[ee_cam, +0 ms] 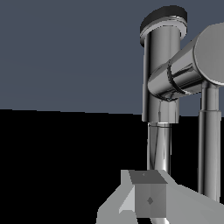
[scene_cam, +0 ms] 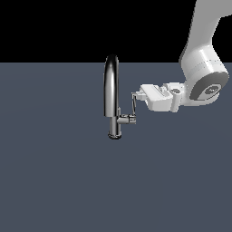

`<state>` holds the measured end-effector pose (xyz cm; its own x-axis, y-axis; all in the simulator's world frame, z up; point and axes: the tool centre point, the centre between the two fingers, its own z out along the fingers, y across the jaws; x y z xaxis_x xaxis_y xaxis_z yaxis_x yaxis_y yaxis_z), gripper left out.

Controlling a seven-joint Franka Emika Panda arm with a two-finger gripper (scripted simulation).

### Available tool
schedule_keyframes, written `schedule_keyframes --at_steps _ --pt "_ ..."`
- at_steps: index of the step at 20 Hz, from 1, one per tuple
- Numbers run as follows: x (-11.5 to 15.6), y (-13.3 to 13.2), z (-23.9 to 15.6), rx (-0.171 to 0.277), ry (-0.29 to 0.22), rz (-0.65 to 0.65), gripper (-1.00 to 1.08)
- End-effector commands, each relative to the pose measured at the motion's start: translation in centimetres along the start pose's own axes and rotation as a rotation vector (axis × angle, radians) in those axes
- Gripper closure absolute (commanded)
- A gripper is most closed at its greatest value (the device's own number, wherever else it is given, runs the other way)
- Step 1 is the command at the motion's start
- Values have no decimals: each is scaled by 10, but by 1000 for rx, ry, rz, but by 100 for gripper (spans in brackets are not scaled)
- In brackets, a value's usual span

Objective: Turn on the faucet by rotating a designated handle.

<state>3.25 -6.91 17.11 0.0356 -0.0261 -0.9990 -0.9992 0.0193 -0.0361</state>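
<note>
Handle (scene_cam: 134,103) of faucet (scene_cam: 112,97) at claw (scene_cam: 137,95) tip.

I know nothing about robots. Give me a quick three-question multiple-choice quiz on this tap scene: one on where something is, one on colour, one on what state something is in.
1. In the exterior view, the gripper is on which side of the faucet?
A. its left
B. its right
C. directly above it

2. What colour is the faucet?
A. shiny chrome
B. red
C. matte white

3. Where does the handle stand now?
A. lying flat on the floor
B. detached, held in the air
C. rising upright from the side stub

Answers: 1 B, the white arm comes in from the exterior view's right. 2 A, it is mirror-like silver. 3 C, the thin lever points up, with the fingers at its top.
</note>
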Motion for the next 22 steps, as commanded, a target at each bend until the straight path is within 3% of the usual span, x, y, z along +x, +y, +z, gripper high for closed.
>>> schedule_keyframes --at_steps 1,9,22 --pt "6 -1 1 19 -16 17 108" --pt "10 0 2 27 -24 25 108" --pt "4 38 3 27 -25 25 108"
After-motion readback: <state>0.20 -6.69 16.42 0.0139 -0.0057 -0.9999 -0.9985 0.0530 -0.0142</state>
